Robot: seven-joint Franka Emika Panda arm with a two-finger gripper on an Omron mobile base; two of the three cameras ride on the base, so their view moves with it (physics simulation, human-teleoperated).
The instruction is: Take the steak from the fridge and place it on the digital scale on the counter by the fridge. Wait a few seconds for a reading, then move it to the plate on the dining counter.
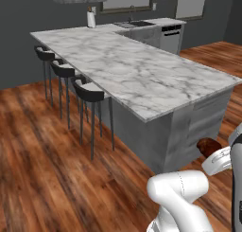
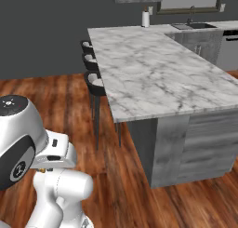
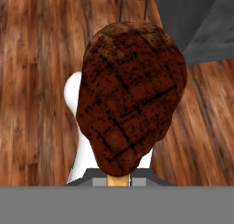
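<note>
Clearly the gripper (image 3: 118, 179) is clamped on the grill-marked steak (image 3: 130, 95), held above wood floor beside the dining counter (image 1: 142, 70); no writing is legible.

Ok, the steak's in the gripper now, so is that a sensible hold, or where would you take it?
The steak is a flat, broad slab held by its narrow lower end, where a pale bit pokes out. Its grilled face fills the hand view. That seems a fair hold: pinch the thin end across its narrow width, coming in facing the broad side, since the wide face looks too broad for the gripper. I would keep it.
</note>
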